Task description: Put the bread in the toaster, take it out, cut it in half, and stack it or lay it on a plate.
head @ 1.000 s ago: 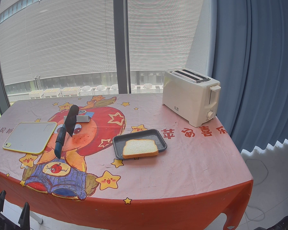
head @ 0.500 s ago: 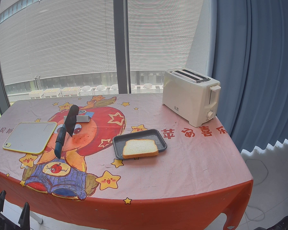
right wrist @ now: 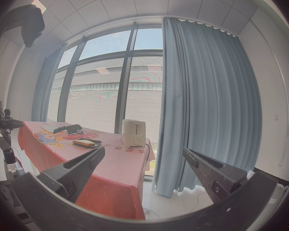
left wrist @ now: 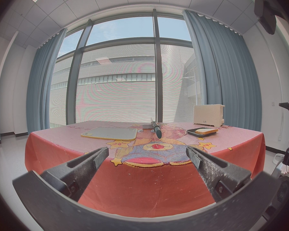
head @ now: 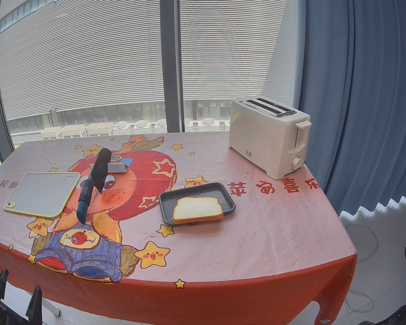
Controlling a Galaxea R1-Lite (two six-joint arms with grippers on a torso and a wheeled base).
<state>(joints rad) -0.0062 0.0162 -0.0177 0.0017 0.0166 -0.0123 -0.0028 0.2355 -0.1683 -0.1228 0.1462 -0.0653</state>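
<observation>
Black left gripper (head: pixel 17 290), lower left, jaws spread and empty; cutting board (head: pixel 40 194) and knife (head: pixel 89 183), left; bread (head: pixel 197 209) on dark tray (head: pixel 167 201), centre, well apart from both grippers; toaster (head: pixel 268 136), upper right; right gripper (right wrist: pixel 144 151), likewise spread and empty.

Pale bread slice (head: pixel 197 209) flat on dark plate (head: pixel 167 202)

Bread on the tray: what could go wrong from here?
The bread lies flat in the shallow tray; a pinch from above may crush it or drag the tray.
The toaster stands close to the edge of the table, by the curtain; pressing the slice in could shove it.
The knife sits propped at a tilt left of the tray; a crossing arm might knock it.
</observation>
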